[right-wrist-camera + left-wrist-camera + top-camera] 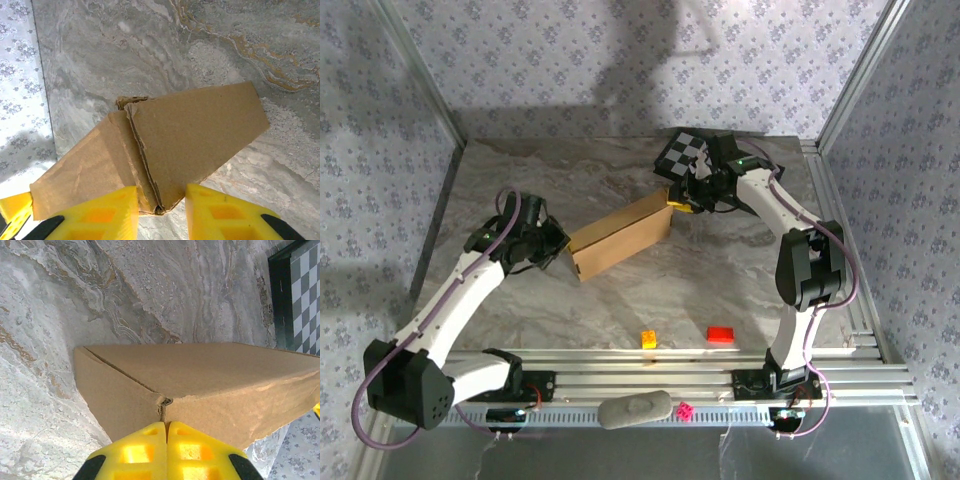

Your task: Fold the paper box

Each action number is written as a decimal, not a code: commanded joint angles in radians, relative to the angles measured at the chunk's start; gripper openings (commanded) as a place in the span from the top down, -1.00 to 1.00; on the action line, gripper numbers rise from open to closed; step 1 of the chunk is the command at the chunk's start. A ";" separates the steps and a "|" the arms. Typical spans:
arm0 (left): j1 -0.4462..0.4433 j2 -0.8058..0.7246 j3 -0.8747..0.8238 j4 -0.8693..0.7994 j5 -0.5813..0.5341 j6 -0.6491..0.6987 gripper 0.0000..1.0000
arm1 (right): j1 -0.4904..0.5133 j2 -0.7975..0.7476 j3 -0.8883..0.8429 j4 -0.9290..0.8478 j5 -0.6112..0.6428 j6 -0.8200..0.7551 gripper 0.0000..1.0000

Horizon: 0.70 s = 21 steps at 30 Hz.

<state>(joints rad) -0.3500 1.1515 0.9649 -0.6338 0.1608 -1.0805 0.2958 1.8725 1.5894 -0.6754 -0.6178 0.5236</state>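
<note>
The paper box [620, 238] is a brown cardboard box lying slantwise mid-table, its flaps folded in. My left gripper [557, 250] is at its near-left end. In the left wrist view the yellow fingers [145, 450] are pressed together, the left gripper [166, 424] shut with its tips against the paper box [200, 370] at a corner seam. My right gripper [682, 200] is at the far-right end. There the right gripper [161, 192] stands open astride a corner of the paper box [195, 135]; the left finger touches cardboard, the right finger stands off it.
A black-and-white checkered board [682, 152] lies at the back, just behind the right gripper. An orange block [648, 339] and a red block [721, 334] sit near the front edge. Aluminium rails [700, 375] run along the near side, with a grey pad [635, 410] and a pink die [686, 410].
</note>
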 commanded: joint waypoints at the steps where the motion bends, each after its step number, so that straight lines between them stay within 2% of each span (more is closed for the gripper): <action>1: -0.008 -0.004 -0.040 -0.148 -0.016 0.047 1.00 | -0.002 0.024 -0.016 -0.045 0.048 -0.022 0.41; 3: -0.009 -0.006 -0.038 -0.152 -0.015 0.067 0.98 | -0.002 0.024 -0.016 -0.046 0.049 -0.023 0.41; 8: -0.027 0.000 0.005 -0.124 -0.010 0.136 0.76 | -0.005 0.016 -0.024 -0.046 0.056 -0.045 0.43; 10: -0.046 0.010 0.018 -0.097 0.003 0.155 0.74 | -0.016 0.009 -0.039 -0.049 0.065 -0.064 0.44; 14: -0.121 0.075 0.042 -0.095 0.024 0.184 0.77 | -0.059 -0.024 -0.118 -0.027 0.067 -0.083 0.47; 21: -0.273 0.128 0.001 -0.062 -0.058 0.142 0.78 | -0.113 -0.074 -0.263 0.023 0.053 -0.106 0.48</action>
<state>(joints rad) -0.5743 1.2247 1.0199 -0.6334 0.1322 -0.9360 0.1825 1.7641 1.4082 -0.5701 -0.6353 0.4515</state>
